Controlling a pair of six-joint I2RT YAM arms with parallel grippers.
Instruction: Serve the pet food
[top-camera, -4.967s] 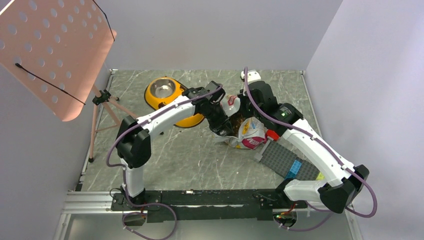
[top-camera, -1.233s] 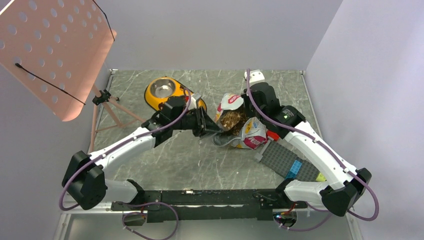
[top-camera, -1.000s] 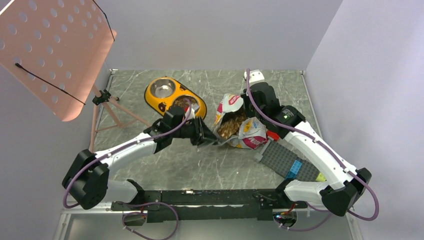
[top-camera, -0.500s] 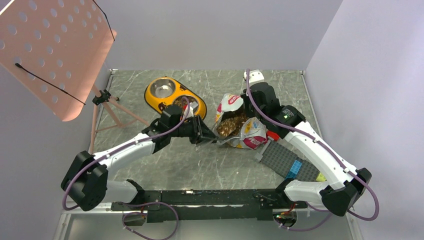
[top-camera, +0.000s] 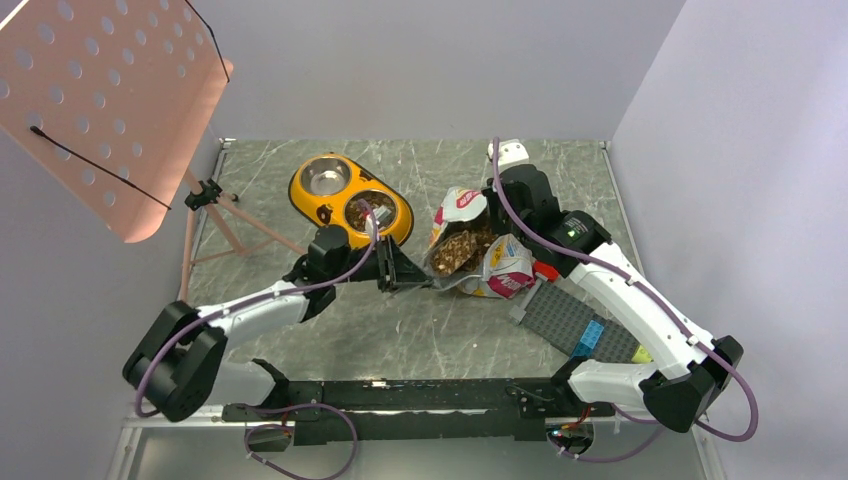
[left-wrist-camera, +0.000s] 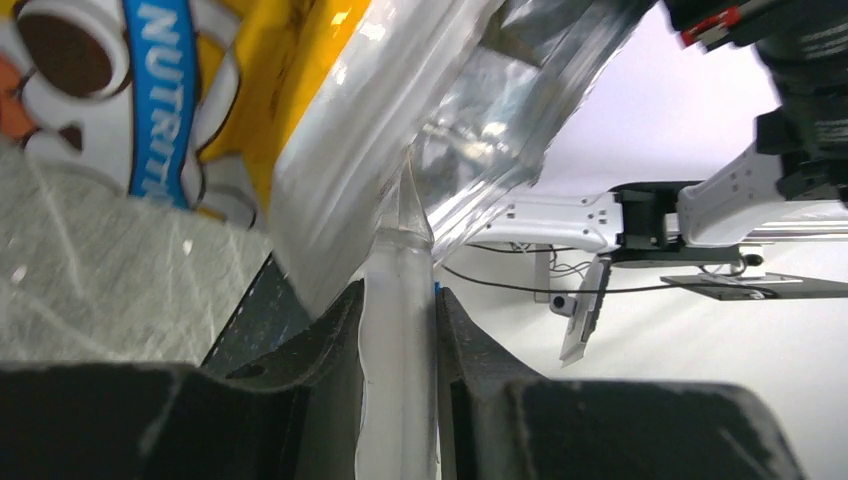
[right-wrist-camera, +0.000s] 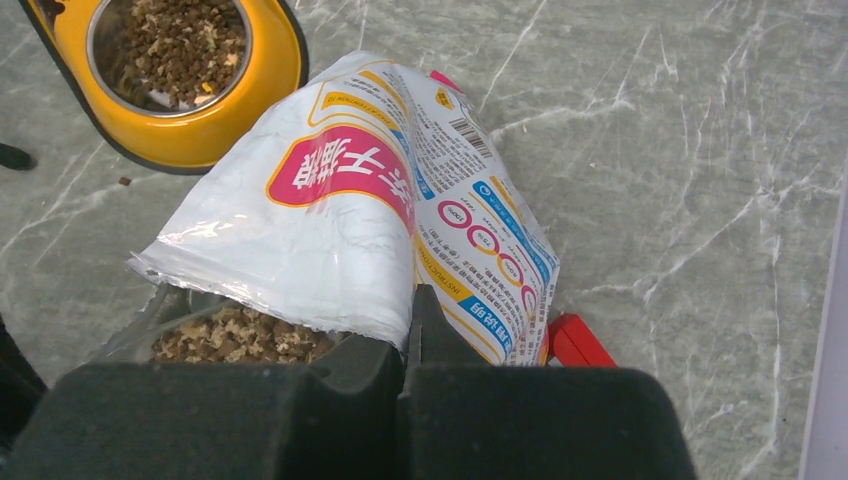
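Kibble (top-camera: 458, 248): small brown dry pellets, heaped in the open mouth of the glossy white, pink and yellow film bag (top-camera: 505, 268), right of the middle of the grey marbled tabletop (top-camera: 400, 330); more fills one steel cup.
Bag: crinkled, limp, silver-lined, lying tilted.
Bowl (top-camera: 318, 208): yellow oval plastic double bowl towards the far edge; its nearer cup holds kibble, the farther shows bare steel.
Left gripper (left-wrist-camera: 398, 300): clamped on the handle of a clear plastic scoop, at the bag's lower lip.
Right gripper (right-wrist-camera: 410, 325): pinched tight on the bag's white upper lip.
Handling: probably light, loose and quick to scatter; better scooped or poured than pinched. The film looks slippery, so its edge fold is the likeliest hold.
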